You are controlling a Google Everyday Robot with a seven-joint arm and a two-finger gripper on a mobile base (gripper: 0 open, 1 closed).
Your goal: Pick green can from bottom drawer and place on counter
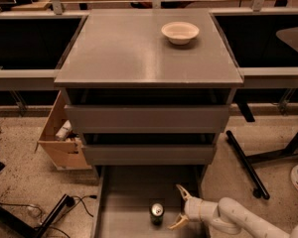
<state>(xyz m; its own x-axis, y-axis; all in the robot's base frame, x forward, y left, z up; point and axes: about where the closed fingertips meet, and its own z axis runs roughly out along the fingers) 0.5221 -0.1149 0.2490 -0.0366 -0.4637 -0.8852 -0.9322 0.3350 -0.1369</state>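
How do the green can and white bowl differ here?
The green can stands in the open bottom drawer; the white bowl sits on the counter. The can is narrow and upright, the bowl wide and shallow. The open tool is beside the can, far from the bowl. Neither is held.

Overall: dim, warm, lit from above.
Counter (139, 58): brightest surface, with a pale sheen down its middle (mild glare).
White bowl (180, 32): well lit, casting a small shadow.
Bottom drawer (131, 192): shaded floor.
Green can (157, 212): dark body, glinting top.
Gripper (181, 208): in the drawer just right of the can, fingers spread, pale against the gloom.
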